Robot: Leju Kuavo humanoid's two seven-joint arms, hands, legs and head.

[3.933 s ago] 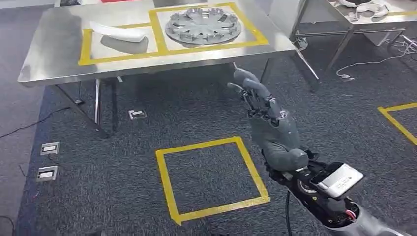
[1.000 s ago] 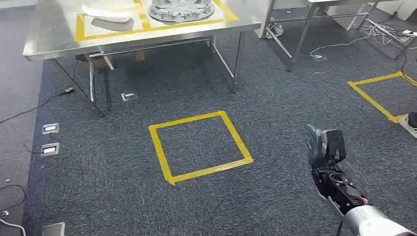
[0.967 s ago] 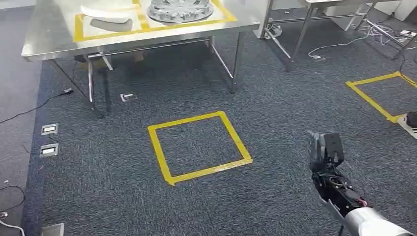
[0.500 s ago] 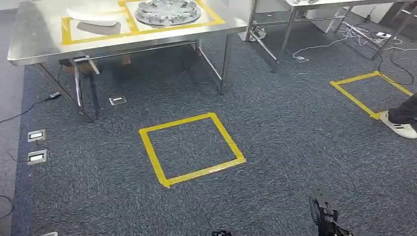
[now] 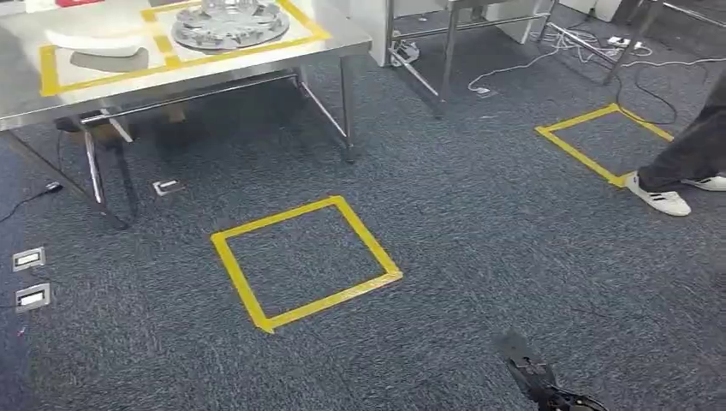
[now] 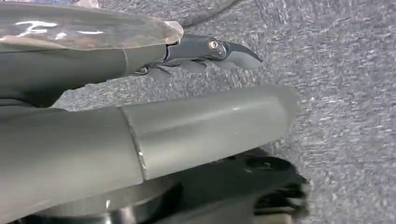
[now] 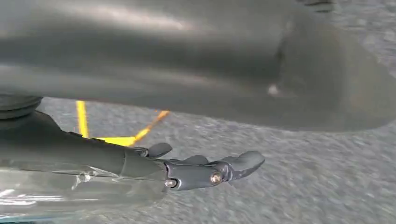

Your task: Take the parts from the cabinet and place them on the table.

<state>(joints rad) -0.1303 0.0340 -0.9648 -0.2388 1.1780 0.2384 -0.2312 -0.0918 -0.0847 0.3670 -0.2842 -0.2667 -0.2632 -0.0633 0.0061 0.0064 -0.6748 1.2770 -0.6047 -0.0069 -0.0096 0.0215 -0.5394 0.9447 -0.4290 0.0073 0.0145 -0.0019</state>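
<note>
On the steel counter (image 5: 257,64) at the far left of the head view lie two parts, each inside a frame of yellow tape. The round wheel cover (image 5: 229,22) sits in the frame nearer the counter's right end, and the white curved part (image 5: 94,38) rests in the frame to its left, with a strip of tape between them.

The right hand (image 5: 531,372) shows at the lower edge of the head view, low over the grey carpet (image 5: 479,223) and well apart from the counter and both parts. In the right wrist view this hand (image 7: 205,172) has its dark fingers (image 7: 243,163) stretched out nearly straight, apart from the thick thumb, and nothing is between them. In the left wrist view the left hand (image 6: 205,126) is the same: its thin fingers (image 6: 233,51) are extended, apart from the thumb, with only carpet behind them, and it holds nothing.

A yellow tape square (image 5: 304,261) lies on the carpet in front of the counter, between the counter and the right hand. A second tape square (image 5: 599,141) is at the right, and beside it stands a person's foot in a white shoe (image 5: 655,195) with a dark trouser leg above.
</note>
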